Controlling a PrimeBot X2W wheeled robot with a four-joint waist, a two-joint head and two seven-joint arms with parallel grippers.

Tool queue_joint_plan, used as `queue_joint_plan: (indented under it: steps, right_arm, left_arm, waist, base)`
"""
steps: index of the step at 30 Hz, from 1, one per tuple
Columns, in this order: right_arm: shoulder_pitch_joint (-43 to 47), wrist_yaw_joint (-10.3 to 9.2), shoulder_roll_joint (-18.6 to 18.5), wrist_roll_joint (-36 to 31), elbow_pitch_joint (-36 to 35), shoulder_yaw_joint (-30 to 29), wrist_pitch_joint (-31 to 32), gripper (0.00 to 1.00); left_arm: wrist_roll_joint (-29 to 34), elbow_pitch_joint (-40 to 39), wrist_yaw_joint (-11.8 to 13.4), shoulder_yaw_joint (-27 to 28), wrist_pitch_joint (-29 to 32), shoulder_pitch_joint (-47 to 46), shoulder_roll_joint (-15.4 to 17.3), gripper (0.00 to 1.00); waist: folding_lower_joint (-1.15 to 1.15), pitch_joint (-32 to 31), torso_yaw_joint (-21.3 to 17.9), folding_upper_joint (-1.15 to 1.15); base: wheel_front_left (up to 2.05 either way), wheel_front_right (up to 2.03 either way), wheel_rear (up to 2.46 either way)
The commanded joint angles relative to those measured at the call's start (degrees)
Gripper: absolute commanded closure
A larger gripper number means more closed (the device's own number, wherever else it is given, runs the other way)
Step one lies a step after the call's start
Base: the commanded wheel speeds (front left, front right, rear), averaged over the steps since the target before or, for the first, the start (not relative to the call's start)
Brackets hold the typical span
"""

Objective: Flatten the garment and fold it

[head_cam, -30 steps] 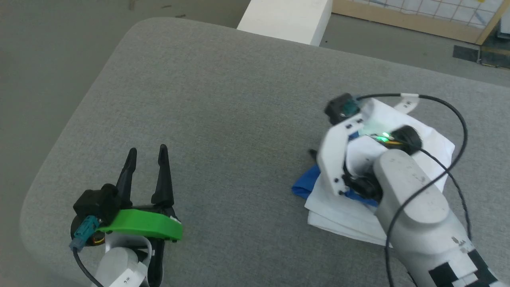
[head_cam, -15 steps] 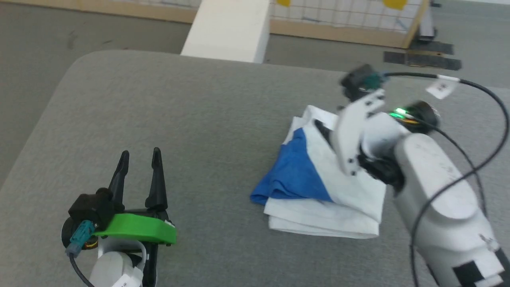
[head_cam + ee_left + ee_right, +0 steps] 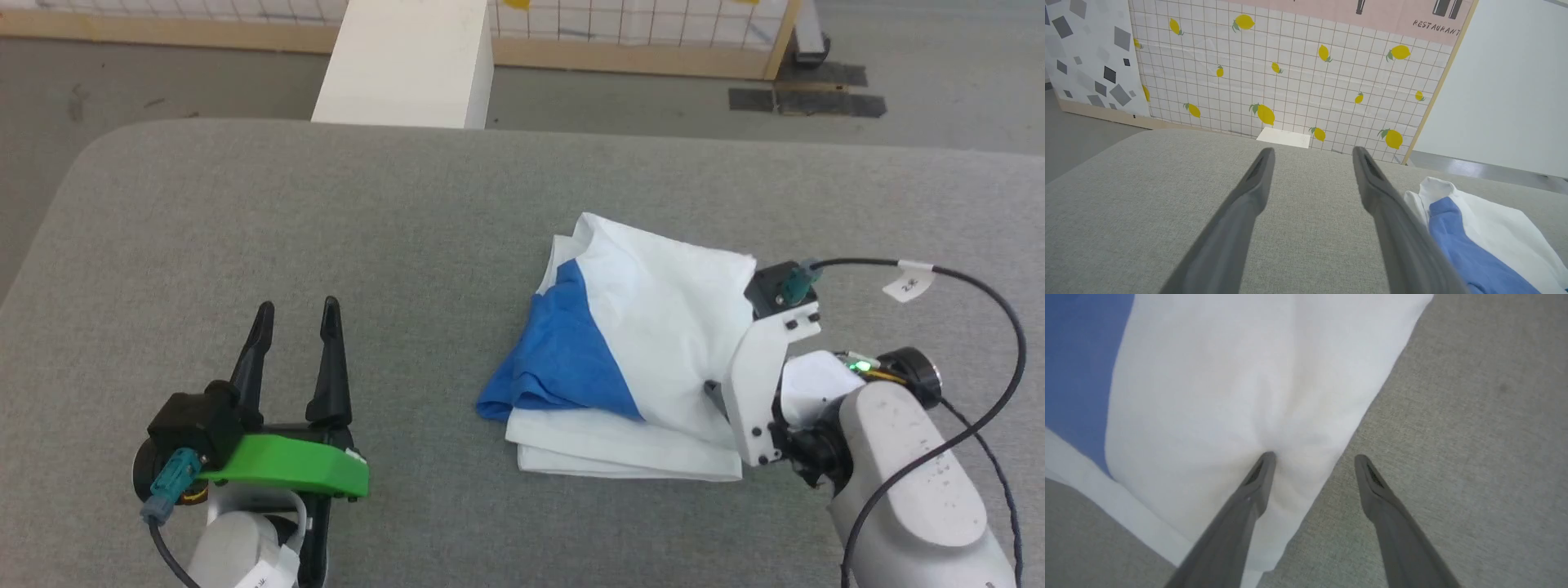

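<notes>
The garment lies folded into a compact bundle right of the table's middle, its white body on top and a blue sleeve showing as a triangle on its left side. In the left wrist view the garment sits at the lower right. My right gripper stands at the bundle's right edge, mostly hidden under its white bracket. In the right wrist view the right gripper is open, one fingertip resting on the white cloth and the other over bare table. My left gripper is open at the lower left, well apart from the garment.
The grey padded table has a rounded corner at the far left. A white block stands beyond the far edge, and a lemon-patterned panel is behind it. A black cable loops from my right wrist.
The head view has shifted. My right gripper has drawn back from over the garment to its right edge, uncovering the folded bundle. The left gripper has shifted sideways and turned a little.
</notes>
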Motion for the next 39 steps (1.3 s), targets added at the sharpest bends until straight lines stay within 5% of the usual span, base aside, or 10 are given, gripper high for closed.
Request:
queue_joint_plan:
  steps: [1, 6, 8, 15, 27, 33, 39]
  right_arm:
    - [1.15, -0.09, 0.56, -0.56, 0.77, 0.20, 0.34, 0.00]
    - [1.81, -0.09, 0.94, -1.15, 3.70, 0.71, 0.22, 0.00]
    - [1.45, -0.09, 0.35, -0.95, 4.07, 1.05, -0.55, 0.99]
    - [-1.19, -0.09, -6.94, 3.42, -1.11, 8.99, -2.28, 1.00]
    - [-7.92, -0.09, -31.77, 13.37, -15.19, 25.74, -0.05, 1.00]
    - [-12.09, -0.09, -38.65, 13.08, -12.87, 27.61, -2.95, 1.00]
    - [-15.49, -0.09, -41.92, 10.87, -6.26, 25.82, -7.89, 1.00]
  left_arm:
    - [0.22, -0.06, -0.15, 0.10, -0.22, -0.80, 0.26, 0.00]
    - [0.07, 0.27, -0.36, 0.27, -0.22, -1.60, 0.27, 0.00]
    - [0.09, 0.44, -0.42, 0.33, -0.22, -1.75, 0.25, 0.00]
    - [0.19, -0.64, -0.19, 1.65, -0.22, -0.75, 0.94, 0.00]
    - [0.16, -5.21, 1.21, 4.33, -0.07, -1.55, 2.62, 0.00]
    - [0.95, -8.56, 1.08, 3.54, 2.11, -3.09, 4.26, 0.00]
    - [1.55, -12.01, 0.77, 2.95, 4.86, -5.06, 6.22, 0.00]
  waist:
    - [0.00, 1.80, 1.46, 0.00]
    - [0.00, 3.06, 2.27, 0.00]
    - [0.00, 3.12, 2.29, 0.00]
    - [0.00, 2.97, -3.47, 0.00]
    - [0.00, 6.97, -23.67, 0.00]
    - [0.00, 12.17, -27.04, 0.00]
    - [0.00, 18.21, -25.28, 0.00]
  base:
    - [0.00, 0.00, 0.00]
    - [0.00, 0.00, 0.00]
    - [0.00, 0.00, 0.00]
    - [0.00, 0.00, 0.00]
    - [0.00, 0.00, 0.00]
    - [0.00, 0.00, 0.00]
    - [0.00, 0.00, 0.00]
